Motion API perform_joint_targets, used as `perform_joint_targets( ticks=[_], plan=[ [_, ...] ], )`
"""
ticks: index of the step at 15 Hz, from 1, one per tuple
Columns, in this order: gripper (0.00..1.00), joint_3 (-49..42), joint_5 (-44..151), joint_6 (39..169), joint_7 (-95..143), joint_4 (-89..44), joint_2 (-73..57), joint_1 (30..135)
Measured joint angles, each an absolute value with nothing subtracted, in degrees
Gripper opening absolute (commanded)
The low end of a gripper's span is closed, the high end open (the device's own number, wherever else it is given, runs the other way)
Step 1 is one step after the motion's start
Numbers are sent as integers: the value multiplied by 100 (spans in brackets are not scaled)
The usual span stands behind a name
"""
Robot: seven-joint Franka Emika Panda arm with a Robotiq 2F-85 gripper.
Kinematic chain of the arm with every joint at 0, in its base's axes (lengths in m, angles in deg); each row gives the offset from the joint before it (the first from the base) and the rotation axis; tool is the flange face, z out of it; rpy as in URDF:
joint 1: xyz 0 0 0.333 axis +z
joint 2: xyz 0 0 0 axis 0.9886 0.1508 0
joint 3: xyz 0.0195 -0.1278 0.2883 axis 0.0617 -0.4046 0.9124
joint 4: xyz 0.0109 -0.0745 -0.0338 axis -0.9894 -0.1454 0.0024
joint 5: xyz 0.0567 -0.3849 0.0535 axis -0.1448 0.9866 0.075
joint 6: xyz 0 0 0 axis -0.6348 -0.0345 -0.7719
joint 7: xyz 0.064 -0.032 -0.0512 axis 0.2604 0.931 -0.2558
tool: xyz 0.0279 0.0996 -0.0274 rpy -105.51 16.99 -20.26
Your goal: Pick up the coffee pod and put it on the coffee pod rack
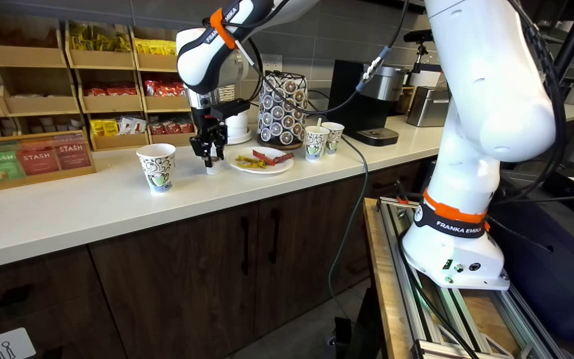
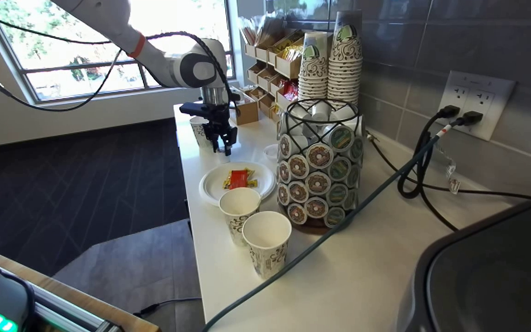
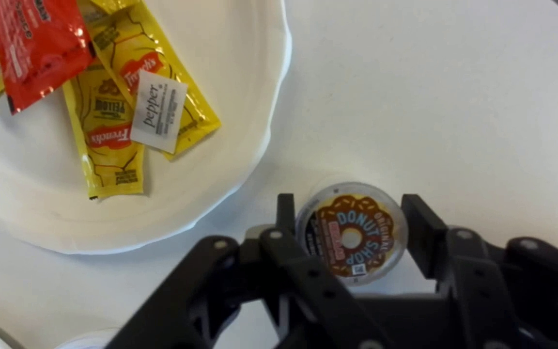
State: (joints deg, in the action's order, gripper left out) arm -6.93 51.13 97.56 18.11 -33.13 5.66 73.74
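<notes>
One Original Donut Shop coffee pod (image 3: 351, 236), lid up beside the white plate (image 3: 242, 63), is between the closing gripper (image 3: 349, 212) fingers, so the step is likely the grasp, and the next move calls for lifting it over to the wire pod rack (image 2: 314, 228).

Coffee pod (image 3: 351, 237) within the gripper (image 3: 349, 215), just beside the plate (image 3: 240, 97) of packets (image 3: 109, 104); rack (image 1: 282, 110) nearer the wall (image 1: 292, 37)

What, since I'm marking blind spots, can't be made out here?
Claw: whether it squeezes the coffee pod; contact unclear from above in the wrist view, too small in both exterior views.
Coffee pod rack: print on its pod lids, too small in both exterior views.
Red packet: full name, cut off by the top edge in the wrist view.
</notes>
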Motion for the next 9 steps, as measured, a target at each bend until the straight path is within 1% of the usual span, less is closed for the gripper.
perform_joint_targets(
  ticks=[5,7,9],
  plan=[
    [29,-691,5093,9355,1813,-3259,387,7367],
    [29,-691,5086,9002,1789,-3419,51,7337],
    [29,-694,5085,8869,1689,-3864,-490,7278]
  ],
)
